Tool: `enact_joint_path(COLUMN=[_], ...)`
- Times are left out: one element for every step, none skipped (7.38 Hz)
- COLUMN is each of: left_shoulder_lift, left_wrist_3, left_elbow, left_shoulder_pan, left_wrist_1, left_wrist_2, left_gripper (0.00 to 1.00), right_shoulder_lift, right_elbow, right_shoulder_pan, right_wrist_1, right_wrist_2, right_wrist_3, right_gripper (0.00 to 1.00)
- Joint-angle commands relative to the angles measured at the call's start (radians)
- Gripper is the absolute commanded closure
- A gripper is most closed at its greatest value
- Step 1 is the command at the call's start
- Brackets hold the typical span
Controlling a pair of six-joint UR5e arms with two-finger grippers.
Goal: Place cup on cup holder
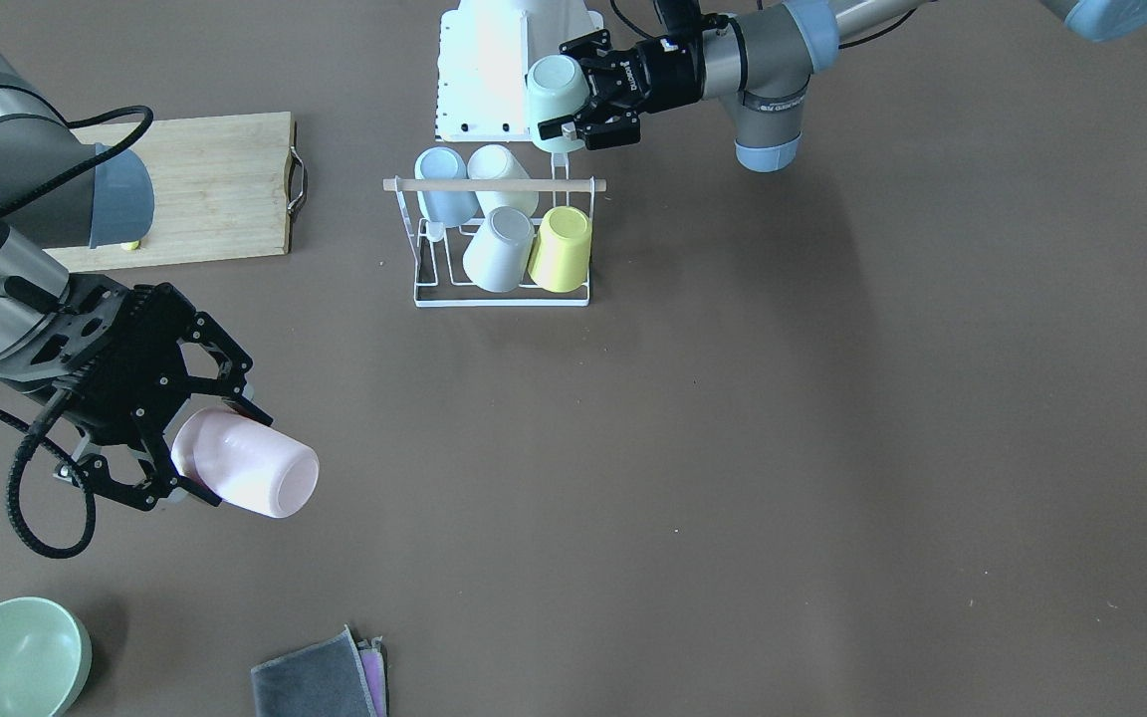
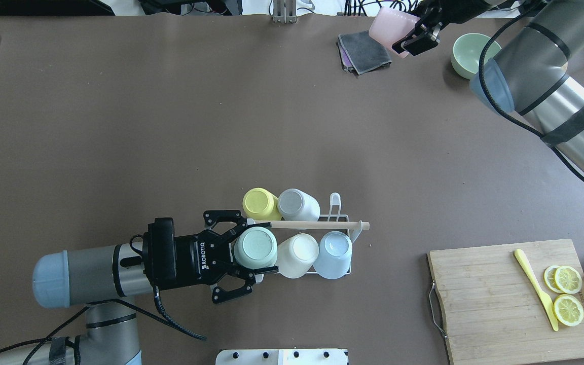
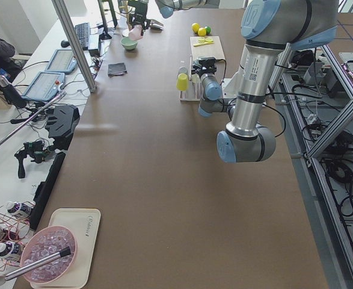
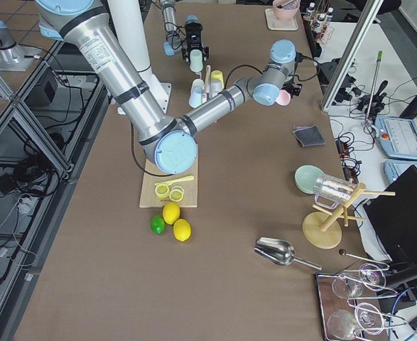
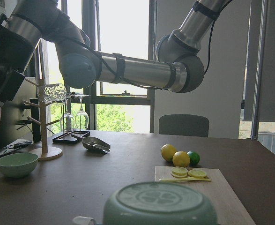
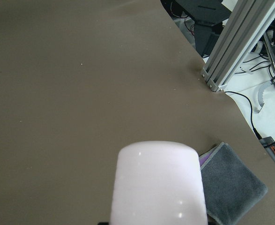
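Four cups are seen inverted on the white wire cup holder (image 1: 502,302): a yellow cup (image 1: 562,249) and a white cup (image 1: 496,249) in the row farther from the left gripper (image 1: 573,105), and a second white cup (image 1: 504,169) and a light blue cup (image 1: 444,184) in line just beyond its fingertips, under the wooden rod (image 1: 494,185).

A mint-green cup (image 1: 556,90) is gripped across its sides by the left gripper, fingers part-way spread to the cup's width, base up. It is held at the holder's near end, just beside the second white cup; whether it is seated on a prong cannot be told. The left forearm is laid out level and low, in line with that row.

A pink cup (image 1: 260,478) is clamped at its rim end by the right gripper (image 1: 210,448), well apart from the holder, tilted, base pointing away from the wrist. A green bowl (image 1: 11,657) and a grey cloth (image 1: 315,682) are noted near it. The right arm is stretched far across the table.
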Motion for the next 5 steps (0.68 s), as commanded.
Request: enact_joint_path(left_shoulder_lift=[-0.006,-0.011,-0.017,-0.029,-0.029], left_wrist_3=[0.002,0.002,0.002,0.002,0.002], left_elbow=[0.023,0.040,0.049,0.069,0.074], left_shoulder_pan=[-0.001,-0.001,0.000,0.002,0.002], left_wrist_1=[-0.001,-0.002,-0.002,-0.004,-0.004], left_wrist_2=[0.004,0.004,0.004,0.004,0.003], left_gripper=[1.00,1.00,1.00,1.00,1.00], right_shoulder_lift=[-0.021,-0.034,-0.050,-0.063,-0.067], right_elbow=[-0.027,-0.050,-0.060,-0.092,-0.113], right_shoulder_pan=[0.001,0.002,0.002,0.002,0.002], right_wrist_1=[0.012,0.060,0.131,0.261,0.373], right_wrist_2=[-0.027,-0.029,-0.020,0.011,0.045], right_wrist_3=[-0.082,-0.094,-0.086,-0.081,-0.016], right_gripper=[0.50,0.50,0.50,0.52,0.54])
